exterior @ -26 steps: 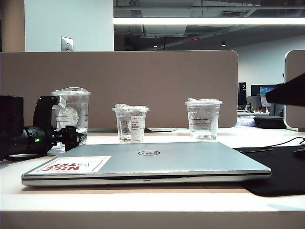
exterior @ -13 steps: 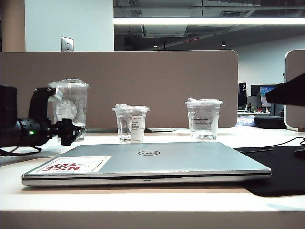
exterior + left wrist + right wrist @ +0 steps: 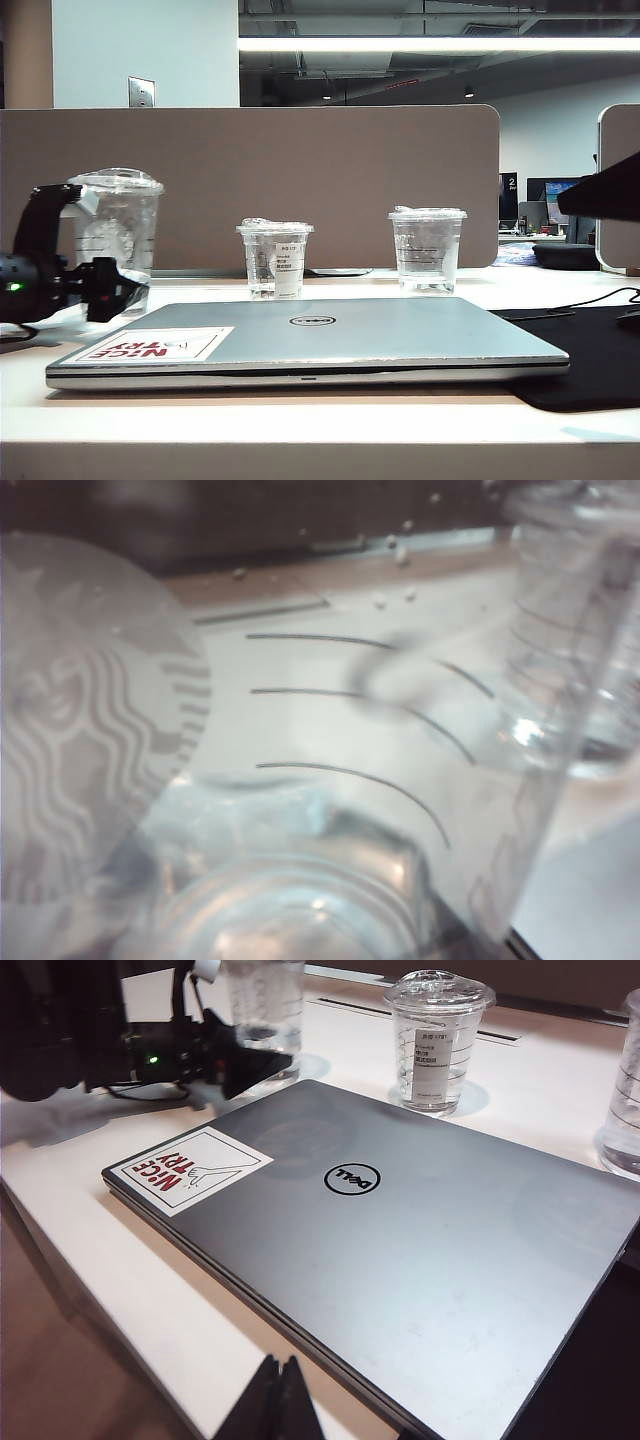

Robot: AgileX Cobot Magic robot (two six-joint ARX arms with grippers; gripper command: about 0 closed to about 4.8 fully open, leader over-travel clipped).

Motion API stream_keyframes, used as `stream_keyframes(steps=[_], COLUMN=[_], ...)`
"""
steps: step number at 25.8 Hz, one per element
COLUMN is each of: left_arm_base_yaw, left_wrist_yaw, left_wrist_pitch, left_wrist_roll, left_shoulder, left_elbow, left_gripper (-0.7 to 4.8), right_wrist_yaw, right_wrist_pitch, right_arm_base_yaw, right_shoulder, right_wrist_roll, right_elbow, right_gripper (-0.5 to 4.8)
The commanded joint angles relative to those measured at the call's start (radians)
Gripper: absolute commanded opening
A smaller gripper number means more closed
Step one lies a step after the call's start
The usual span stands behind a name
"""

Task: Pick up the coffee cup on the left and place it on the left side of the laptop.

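The left gripper (image 3: 100, 290) is clamped on the coffee cup (image 3: 112, 235), being slid along the table (image 3: 300, 420), left of the Dell laptop (image 3: 320, 340). Judged next: release. It looks empty. Further right, two lidded clear cups. The right gripper (image 3: 278, 1400) hangs with jaws together to the right of the laptop.

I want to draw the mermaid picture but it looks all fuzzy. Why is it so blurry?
In the left wrist view the coffee cup fills the frame, too close to focus, so its logo smears; in the exterior view it looks sharper, held by the left gripper. The right gripper shows sharply.
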Motion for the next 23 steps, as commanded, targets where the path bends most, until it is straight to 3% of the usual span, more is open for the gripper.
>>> stream_keyframes(steps=[1,16,23], left_arm_base_yaw=[0.0,-0.016,-0.024], left_wrist_yaw=[-0.001,-0.013,-0.01], left_wrist_pitch=[0.042,0.044,0.043], left_wrist_roll=[0.024,0.037,0.033], left_shoulder=[-0.056,-0.231,-0.233], left_elbow=[-0.066,-0.348,-0.352], left_gripper=[3.32,3.4,3.4], right_wrist_yaw=[-0.002,-0.002,-0.002], right_wrist_pitch=[0.018,0.018,0.018], right_arm_base_yaw=[0.0,0.0,0.007], right_shoulder=[-0.001,-0.025,-0.028], right_wrist_roll=[0.0,0.0,0.0], right_elbow=[-0.004,-0.004,-0.004], right_gripper=[-0.04,-0.04,-0.04])
